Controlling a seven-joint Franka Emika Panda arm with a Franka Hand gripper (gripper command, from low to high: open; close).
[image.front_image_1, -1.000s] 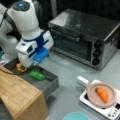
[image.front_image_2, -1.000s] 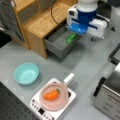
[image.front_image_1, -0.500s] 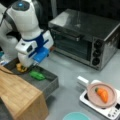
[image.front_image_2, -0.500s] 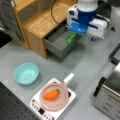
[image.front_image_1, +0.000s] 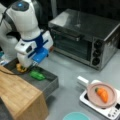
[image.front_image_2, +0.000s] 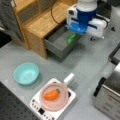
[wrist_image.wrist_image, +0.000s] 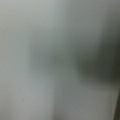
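My gripper (image.front_image_1: 26, 65) is above the edge of an open grey drawer (image.front_image_1: 47, 83) of a wooden cabinet (image.front_image_1: 17, 97). A green object (image.front_image_1: 37, 74) lies in the drawer just to the right of the gripper in a front view. A yellow object (image.front_image_1: 21, 68) sits by the fingers, and I cannot tell whether they touch it. From above, the white and blue hand (image.front_image_2: 83, 23) covers the fingers, and the green object (image.front_image_2: 71, 38) shows beside it in the drawer (image.front_image_2: 58, 42). The wrist view is only a blurred grey surface.
A toaster oven (image.front_image_1: 85, 37) stands behind the drawer. A pan with a carrot (image.front_image_1: 102, 94) rests on a white hotplate (image.front_image_1: 110, 111). A teal bowl (image.front_image_2: 26, 73) sits on the grey table (image.front_image_2: 87, 62) by the hotplate (image.front_image_2: 37, 107) and carrot (image.front_image_2: 51, 95).
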